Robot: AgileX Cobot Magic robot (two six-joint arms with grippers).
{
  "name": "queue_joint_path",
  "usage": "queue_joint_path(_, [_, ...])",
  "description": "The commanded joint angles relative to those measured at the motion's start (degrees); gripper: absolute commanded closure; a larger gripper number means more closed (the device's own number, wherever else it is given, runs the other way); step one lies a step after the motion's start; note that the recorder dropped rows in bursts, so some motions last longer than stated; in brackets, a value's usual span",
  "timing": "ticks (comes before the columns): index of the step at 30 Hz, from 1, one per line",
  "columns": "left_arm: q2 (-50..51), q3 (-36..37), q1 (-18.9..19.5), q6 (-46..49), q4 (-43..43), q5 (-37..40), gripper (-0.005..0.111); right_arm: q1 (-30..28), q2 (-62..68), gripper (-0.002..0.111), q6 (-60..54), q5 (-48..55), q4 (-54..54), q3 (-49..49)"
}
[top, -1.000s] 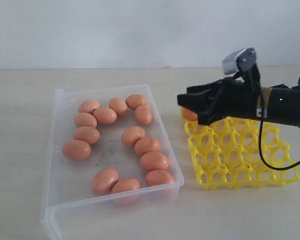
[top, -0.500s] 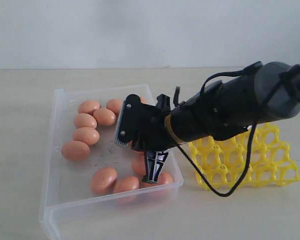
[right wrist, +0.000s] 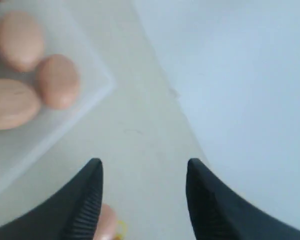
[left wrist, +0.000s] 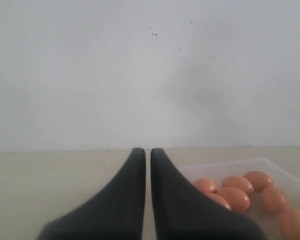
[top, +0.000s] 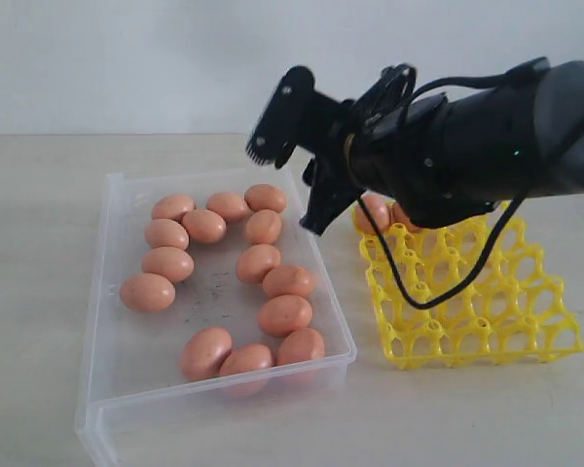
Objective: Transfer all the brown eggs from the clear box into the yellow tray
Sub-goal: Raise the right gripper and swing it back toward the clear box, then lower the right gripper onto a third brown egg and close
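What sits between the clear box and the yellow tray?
Only a narrow strip of bare table separates the clear box and yellow tray, seen in the exterior view; the right arm hangs above its far end.

We see a plain, pale grey-white wall (top: 127, 58) at the back, bare and evenly lit. It meets a light beige tabletop (top: 39, 292) along a straight horizontal line. The tabletop looks matte and smooth to us, with only soft, faint shadows. In the left wrist view we make out a few tiny dark specks on the wall.
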Motion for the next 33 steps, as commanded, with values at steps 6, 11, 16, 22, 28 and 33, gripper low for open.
queue_joint_path(6, [0.23,-0.13,-0.16,0.26,-0.26,-0.9,0.103,-3.57,-8.05,0.096,-4.22,-2.66,14.56,-0.34])
queue_joint_path(11, [0.23,-0.13,-0.16,0.26,-0.26,-0.9,0.103,-6.68,-7.92,0.108,-18.79,-8.01,34.47,-0.34])
queue_joint_path(16, [0.23,-0.13,-0.16,0.26,-0.26,-0.9,0.103,-4.22,-7.92,0.108,-72.2,-2.08,75.13,-0.34])
queue_joint_path(22, [0.23,-0.13,-0.16,0.26,-0.26,-0.9,0.103,-3.49,-7.92,0.108,-111.06,18.95,102.77,-0.34])
queue_joint_path(28, [0.23,-0.13,-0.16,0.26,-0.26,-0.9,0.103,-3.35,-7.92,0.108,-117.93,12.34,104.76,-0.34])
queue_joint_path(33, [0.23,-0.13,-0.16,0.26,-0.26,-0.9,0.103,-3.35,-6.89,0.076,-123.23,7.85,113.21,-0.34])
